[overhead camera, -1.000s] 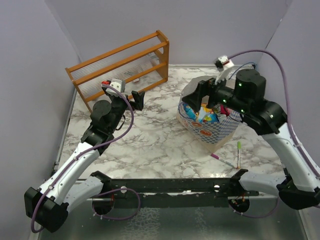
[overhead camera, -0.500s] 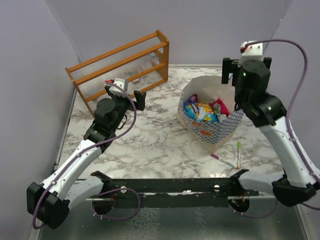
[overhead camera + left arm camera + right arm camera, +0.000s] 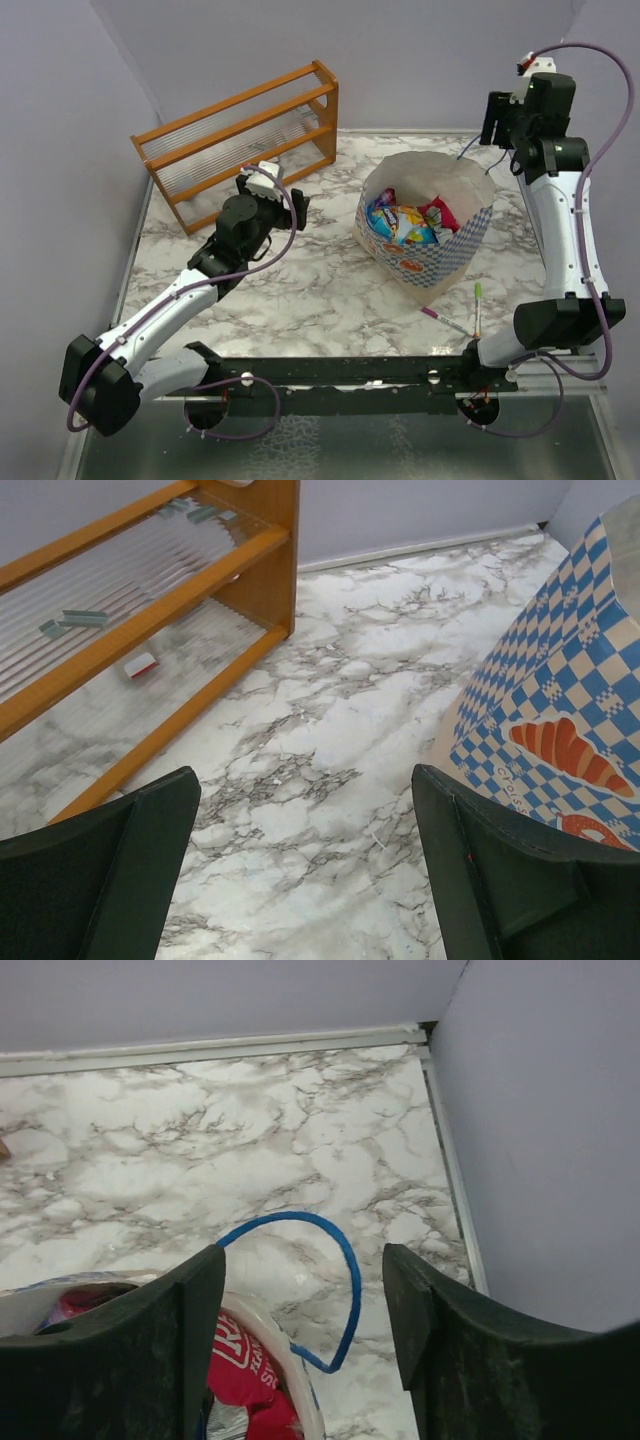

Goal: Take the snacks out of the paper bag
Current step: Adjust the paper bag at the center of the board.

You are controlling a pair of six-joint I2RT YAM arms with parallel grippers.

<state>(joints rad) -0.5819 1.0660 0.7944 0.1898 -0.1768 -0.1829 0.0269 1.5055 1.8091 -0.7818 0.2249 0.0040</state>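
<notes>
The cream paper bag (image 3: 440, 255) with a blue checked band stands open on the marble table, right of centre. Several snack packets (image 3: 405, 222), blue, red and yellow, lie inside it. In the right wrist view a red packet (image 3: 240, 1375) shows under the bag's rim, with a blue cord handle (image 3: 345, 1270) looping outward. My right gripper (image 3: 497, 118) is open and empty, raised high behind the bag's far right. My left gripper (image 3: 297, 205) is open and empty, low over the table left of the bag; the bag's checked side (image 3: 560, 710) fills the right of its view.
A wooden rack (image 3: 240, 135) stands at the back left, close to the left gripper, also in the left wrist view (image 3: 140, 620). A pink marker (image 3: 443, 320) and a green marker (image 3: 477, 307) lie in front of the bag. Walls close in on the left, back and right.
My right gripper has lifted out of the bag's mouth and swung up and back to the far right, empty. My left gripper has moved right, toward the bag.
</notes>
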